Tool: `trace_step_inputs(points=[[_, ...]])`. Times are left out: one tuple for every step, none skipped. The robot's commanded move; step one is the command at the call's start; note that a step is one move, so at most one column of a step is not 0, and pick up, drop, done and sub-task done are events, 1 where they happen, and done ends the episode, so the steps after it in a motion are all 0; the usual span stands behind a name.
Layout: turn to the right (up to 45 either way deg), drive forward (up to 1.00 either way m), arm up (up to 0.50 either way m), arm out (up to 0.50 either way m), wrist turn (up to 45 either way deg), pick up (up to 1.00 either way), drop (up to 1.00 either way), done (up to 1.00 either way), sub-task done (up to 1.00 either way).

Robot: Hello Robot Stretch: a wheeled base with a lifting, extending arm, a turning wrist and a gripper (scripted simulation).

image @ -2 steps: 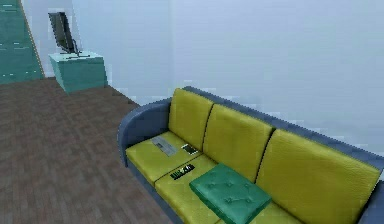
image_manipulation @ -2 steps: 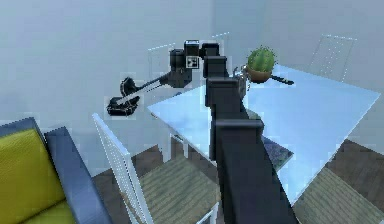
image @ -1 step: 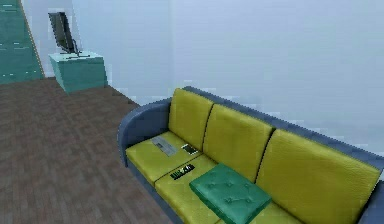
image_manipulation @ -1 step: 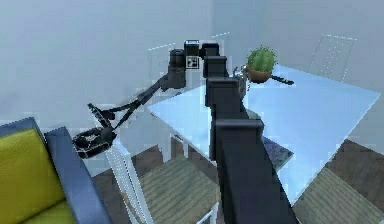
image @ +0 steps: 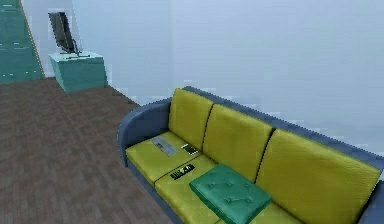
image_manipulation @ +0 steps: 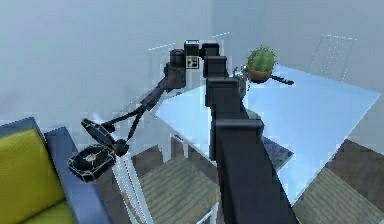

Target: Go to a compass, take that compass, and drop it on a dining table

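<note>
Two dangers stand out for us right now, and both come from where the load is hanging. We can see the compass, a dark round disc with a pale face, dangling at the far end of the tool, clear of any surface, so we call it held (how firmly, we cannot tell from here). The trouble is that it hangs just beside the blue arm of the sofa, well apart from the glass top of the table. Let it go here and, by our reckoning, it lands on the sofa arm or the floor, not on the table.

Second worry: the arm lies across the table's near side, with the potted plant close beside its far end. Any swing that carries the compass over the glass could, we think, clip that plant, or catch the thin white frame standing below the tool. A hard round thing released high over glass might also roll off the edge.

Relative to the tool, the compass sits directly under the fingertips, down and toward the sofa side.
</note>
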Motion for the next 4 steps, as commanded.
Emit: trace_step_inputs(points=[[0.0, 0.0, 0.0, -0.4, 0.0, 0.0, 0.0, 0.0, 0.0], [-45.0, 0.0, 0.0, 0.0, 0.0, 0.0, 0.0, 0.0, 0.0], [-45.0, 0.0, 0.0, 0.0, 0.0, 0.0, 0.0, 0.0, 0.0], [-45.0, 0.0, 0.0, 0.0, 0.0, 0.0, 0.0, 0.0, 0.0]])
